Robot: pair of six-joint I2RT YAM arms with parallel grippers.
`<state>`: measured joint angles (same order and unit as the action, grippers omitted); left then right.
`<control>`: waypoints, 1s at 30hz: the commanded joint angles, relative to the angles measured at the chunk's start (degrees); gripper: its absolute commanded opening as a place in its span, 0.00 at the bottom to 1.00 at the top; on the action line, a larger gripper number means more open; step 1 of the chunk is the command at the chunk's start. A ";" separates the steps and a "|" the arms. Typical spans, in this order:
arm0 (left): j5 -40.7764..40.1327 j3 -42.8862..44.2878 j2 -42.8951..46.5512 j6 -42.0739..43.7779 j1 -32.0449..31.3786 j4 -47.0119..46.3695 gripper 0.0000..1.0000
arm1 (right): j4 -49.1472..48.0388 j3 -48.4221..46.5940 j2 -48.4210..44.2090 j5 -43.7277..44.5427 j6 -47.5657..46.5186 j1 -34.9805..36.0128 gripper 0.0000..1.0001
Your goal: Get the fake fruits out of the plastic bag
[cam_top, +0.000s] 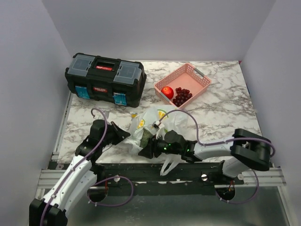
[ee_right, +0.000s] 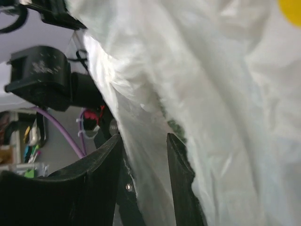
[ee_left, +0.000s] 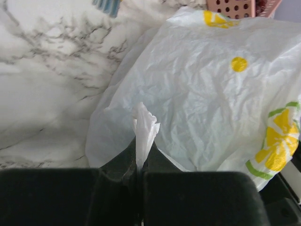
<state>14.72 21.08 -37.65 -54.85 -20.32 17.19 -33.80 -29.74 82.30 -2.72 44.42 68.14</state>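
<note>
At the middle of the near edge of the marble table [cam_top: 225,113]: the plastic bag [cam_top: 162,123], crumpled, translucent white with yellow-green prints. Long axis roughly from the far edge toward the near edge, with the handle loop [cam_top: 167,165] at the near end and hanging over that edge. Flanked by both arms.

On the side facing the left edge: the left gripper [ee_left: 140,162], closed tight on a thin upright twist of the bag's film, pinched between pressed-together fingers.

On the side facing the right edge: the right gripper [ee_right: 143,146], low against the bag, fingers [ee_right: 106,162] parted with film between them. Impossible to tell whether squeezing that film or merely straddling it.

Inside the bag, visible only as a dull dark-green patch through the film just past the right gripper's tips: the melon [ee_right: 175,126]. Outline hidden, so no telling its axis or heading.

Toward the far-right corner: a pink slotted basket [cam_top: 203,81], set askew, long axis from near-left to far-right. In its near-left end: the apple [cam_top: 167,92], glossy red. Just beside it, toward the right edge: the grapes [cam_top: 182,96], dark red, the bunch stretched roughly far to near. Both close to the bag.

Toward the far-left corner: a black toolbox [cam_top: 106,84], long side roughly parallel to the far edge.
</note>
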 commanded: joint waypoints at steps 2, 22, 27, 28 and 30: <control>-5.06 -8.29 11.10 -5.81 0.36 5.23 0.00 | -14.58 -0.22 11.41 -12.02 4.31 0.16 0.39; -6.28 -9.34 24.20 -2.13 0.38 15.43 0.00 | 23.73 -10.96 -10.66 8.88 -11.48 0.17 0.79; -3.61 -11.09 25.93 -5.18 0.37 12.91 0.00 | 27.40 -18.69 -3.60 11.80 -14.50 0.16 0.71; -3.16 -11.51 26.18 -5.47 0.36 12.30 0.00 | 28.24 -20.50 -2.04 12.99 -15.08 0.16 0.69; -2.47 -11.93 26.61 -5.78 0.39 11.77 0.00 | 29.22 -23.23 0.39 16.02 -15.70 0.18 0.68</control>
<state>9.32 10.70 -12.38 -59.02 -20.29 30.39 -10.22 -47.72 78.37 6.09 32.53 68.16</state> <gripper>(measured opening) 0.003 0.695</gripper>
